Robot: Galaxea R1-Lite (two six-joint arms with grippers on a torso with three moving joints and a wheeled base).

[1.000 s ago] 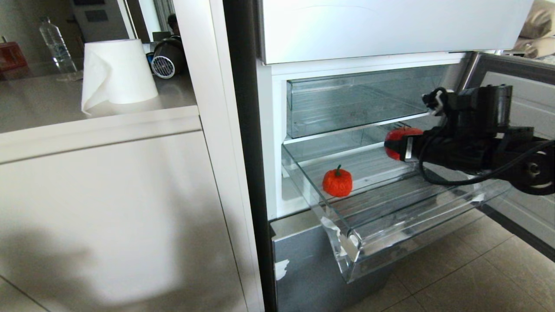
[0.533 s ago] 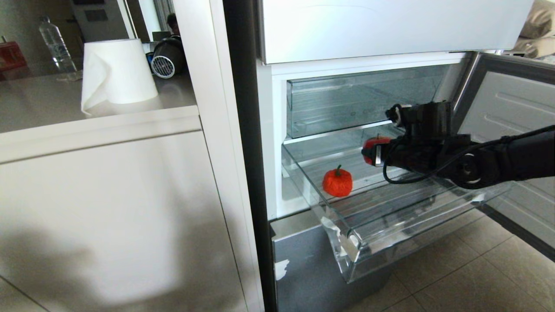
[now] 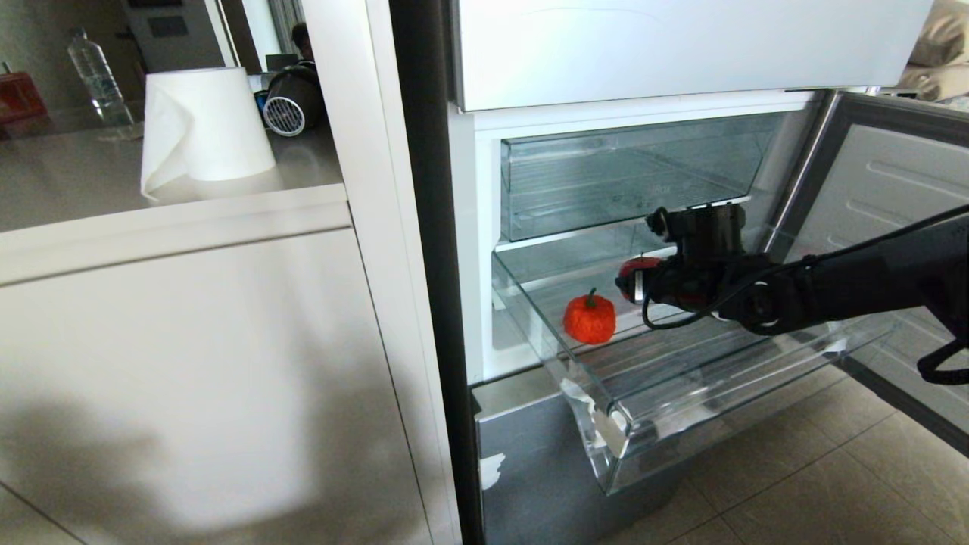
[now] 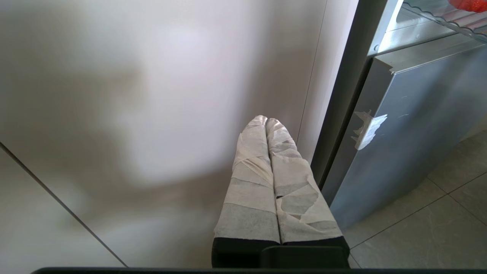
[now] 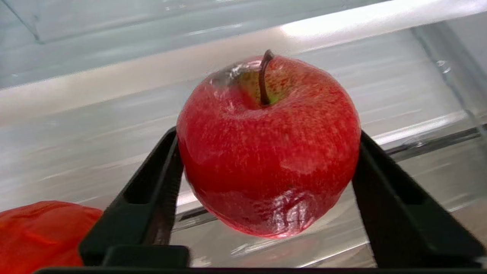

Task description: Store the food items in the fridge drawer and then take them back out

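**Apple between the right gripper's fingers over the open fridge drawer**

Head view: the fridge stands open, and the wide clear fridge drawer (image 3: pixel 681 393) is pulled out, with white tape scraps at its near front corner. A deeper clear drawer (image 3: pixel 628 170) sits pushed in above it. The right arm reaches in from the right, level over the open drawer, and the right gripper (image 3: pixel 632 281) has a red apple (image 3: pixel 634 266) at its tip, over the rear part of the drawer. An orange-red pumpkin-shaped item (image 3: pixel 589 318) with a small green stem rests on the drawer floor, near the apple and towards the drawer's left wall. On the counter to the left stand a paper towel roll (image 3: pixel 204 125) and a water bottle (image 3: pixel 92 76).

Left wrist view: the left gripper (image 4: pixel 266 125) has its two tape-wrapped fingers pressed together, holding nothing. It points at the pale cabinet panel (image 4: pixel 152 114) beside the grey lower front of the fridge (image 4: pixel 411 114).

Right wrist view: the apple (image 5: pixel 268 146) sits stem up between the two black fingers (image 5: pixel 152 194), which flank it on both sides. Whether they press it or stand just clear of its skin cannot be told. The drawer's ribbed clear floor lies beneath. The orange-red item (image 5: pixel 42 232) shows at the edge, near one finger.
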